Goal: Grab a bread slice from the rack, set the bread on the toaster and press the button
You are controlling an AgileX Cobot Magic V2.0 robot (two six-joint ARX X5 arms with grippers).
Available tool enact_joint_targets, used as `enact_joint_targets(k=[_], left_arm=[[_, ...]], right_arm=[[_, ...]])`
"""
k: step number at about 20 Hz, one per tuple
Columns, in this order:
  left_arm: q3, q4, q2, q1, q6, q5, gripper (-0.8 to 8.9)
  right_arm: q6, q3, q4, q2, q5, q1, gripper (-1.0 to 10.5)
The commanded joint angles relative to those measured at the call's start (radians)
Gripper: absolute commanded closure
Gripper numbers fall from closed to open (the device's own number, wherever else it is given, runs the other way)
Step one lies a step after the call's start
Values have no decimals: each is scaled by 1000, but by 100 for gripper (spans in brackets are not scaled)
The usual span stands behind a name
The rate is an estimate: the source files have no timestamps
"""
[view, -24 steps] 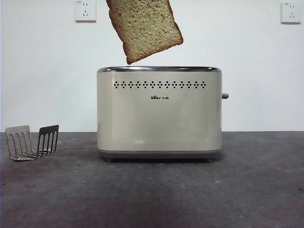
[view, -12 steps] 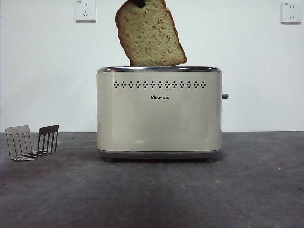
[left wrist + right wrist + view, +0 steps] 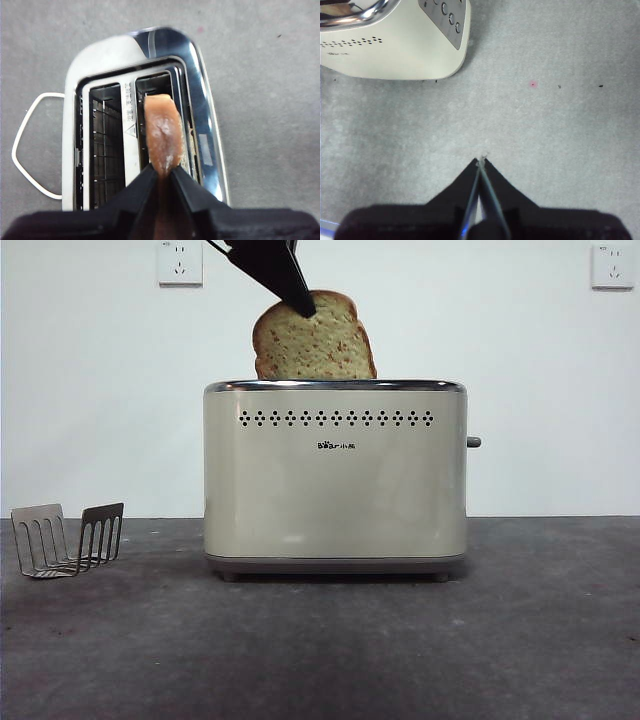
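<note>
Two arms, one at work. Biggest thing: the toaster (image 3: 335,475), cream box w/ chrome rim, centre of the table (image 3: 320,650), two slots open on top. Its button (image 3: 473,442) sticks out of the right end, not pressed as far as the front view shows.

Next down: the slice of bread (image 3: 318,345). It stands nearly upright, lower part already inside a slot, rounded top well above the rim. In the left wrist view the slice of bread (image 3: 162,135) sits edge-on in one of the two slots; the other slot beside it is bare wire.

Left gripper (image 3: 163,172): jaws clamped on the crust at the slice's top edge. In the front view it comes in from above as a dark wedge, tip on the slice's upper left.

Right gripper (image 3: 480,162): waits over bare table right of the toaster, jaws pressed together, holding nothing.

Smallest: the rack (image 3: 68,538), far left, well apart from the toaster, no slices in it.

Step in hand, by my read: putting the bread in, approx. halfway down. Next move prob. calls for lowering straight so the slice doesn't catch the slot's edge, then letting go and lifting clear. After that, the button; right arm looks nearer to that end.
</note>
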Motion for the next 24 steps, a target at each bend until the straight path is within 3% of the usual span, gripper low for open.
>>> enact_joint_targets(k=[1,10,14,17,18,24], left_arm=[[-8,32,26,-13,-74,-28,818],[-8,68,105,-56,-105,-76,818],[-8,97,105,-63,-209,-74,799],[-8,99,95,-50,-272,-69,470],[-8,105,85,-47,-300,-50,410],[-8,153,-74,-24,-449,-9,404]], right_arm=[[-11,2,5,1,1,0,946],[-11,2,5,1,0,0,946],[-11,2,4,1,0,0,946],[-11,2,3,1,0,0,946],[-11,2,4,1,1,0,946],[1,2,48,1,0,0,946]])
